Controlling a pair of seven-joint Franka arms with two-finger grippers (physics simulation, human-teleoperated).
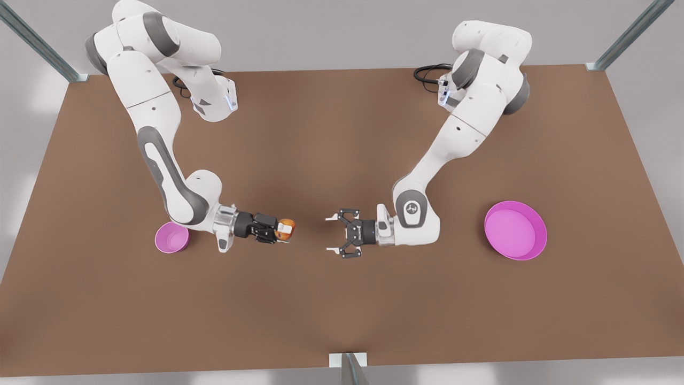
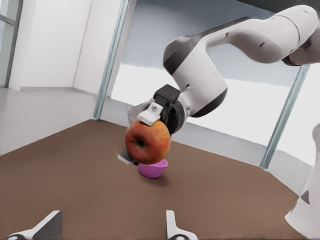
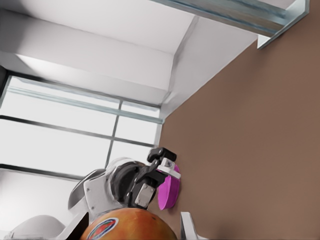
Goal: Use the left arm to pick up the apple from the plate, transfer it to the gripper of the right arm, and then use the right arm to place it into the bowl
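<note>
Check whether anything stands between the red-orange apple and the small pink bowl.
Nothing separate: only the right end effector holding the round red-orange apple, and its wrist, lie before the small deep pink bowl.

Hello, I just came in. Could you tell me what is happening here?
Two robot arms face each other over a brown table. The right gripper, on the front view's left, holds the apple in the air beside the bowl. The left gripper is open and empty. The plate is empty.
</note>
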